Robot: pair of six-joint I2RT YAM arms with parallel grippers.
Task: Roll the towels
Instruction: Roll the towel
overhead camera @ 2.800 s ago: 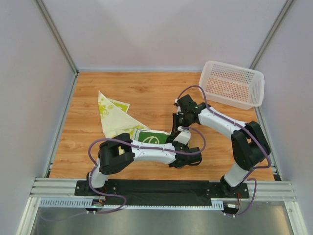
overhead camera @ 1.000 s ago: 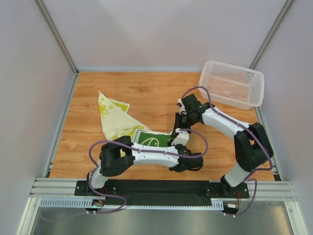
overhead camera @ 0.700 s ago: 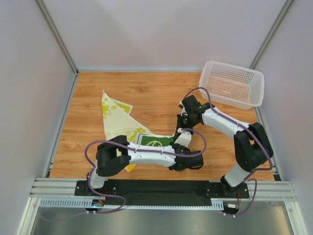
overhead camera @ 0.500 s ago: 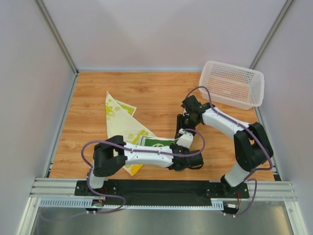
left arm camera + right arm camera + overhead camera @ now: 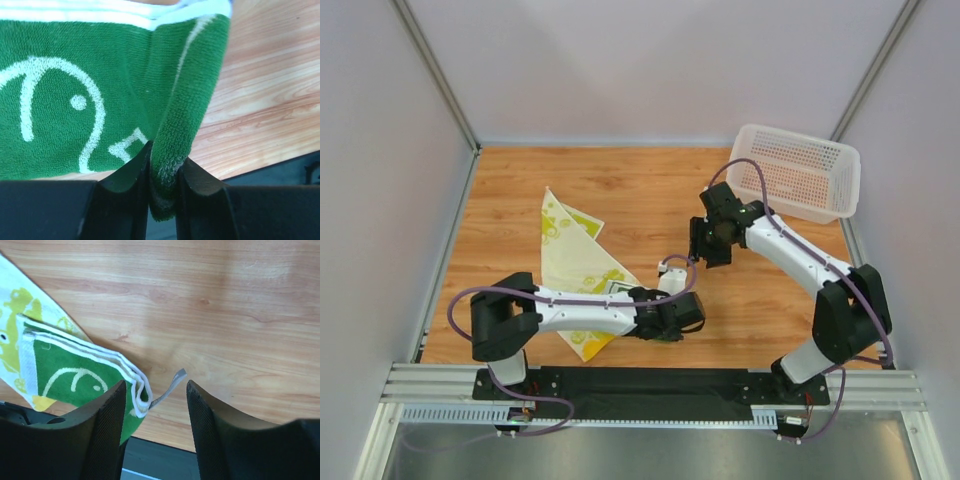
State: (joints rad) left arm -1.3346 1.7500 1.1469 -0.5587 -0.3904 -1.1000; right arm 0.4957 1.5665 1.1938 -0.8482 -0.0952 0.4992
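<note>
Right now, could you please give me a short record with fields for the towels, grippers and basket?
Dark green towel with white line drawings: folded, partly on the other towel
Cream-yellow towel with lime-green blobs: lying on the wooden table
Left gripper: shut on the green towel's edge
Right gripper: open, holding nothing, above the table
White perforated plastic basket: far right corner, untouched

Folded green towel [image 5: 75, 382] lies partly atop spread cream-yellow towel [image 5: 570, 262].
</note>
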